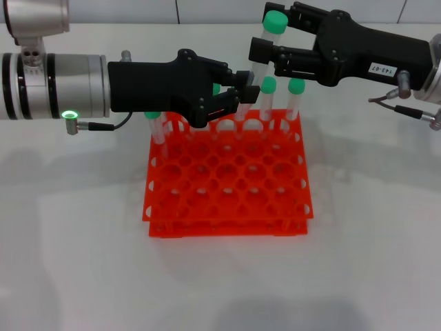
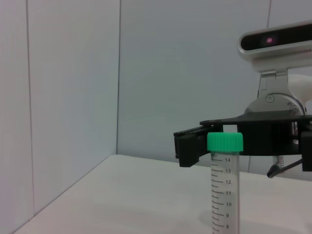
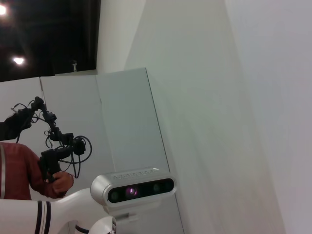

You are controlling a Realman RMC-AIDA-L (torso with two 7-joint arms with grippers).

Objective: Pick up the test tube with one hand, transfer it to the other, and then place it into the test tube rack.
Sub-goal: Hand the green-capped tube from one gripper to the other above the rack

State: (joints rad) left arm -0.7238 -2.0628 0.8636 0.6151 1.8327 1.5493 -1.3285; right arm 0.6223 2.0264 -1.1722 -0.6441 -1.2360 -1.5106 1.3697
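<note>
The test tube (image 1: 275, 22), clear with a green cap, stands nearly upright above the back row of the orange-red test tube rack (image 1: 227, 186). My left gripper (image 1: 241, 84), on the arm with the green light, is shut on the tube's lower part. My right gripper (image 1: 266, 38), the one with the white label, is open and straddles the tube just below the cap without closing on it. In the left wrist view the tube (image 2: 224, 185) rises in front of the right gripper, with one finger (image 2: 190, 146) beside the cap.
Three more green-capped tubes stand in the rack's back row, at the left (image 1: 153, 117) and at the right (image 1: 268, 85) (image 1: 297, 87). A fourth green cap (image 1: 217, 88) peeks out behind the left gripper. The rack's front rows hold no tubes. The white table (image 1: 83, 276) surrounds the rack.
</note>
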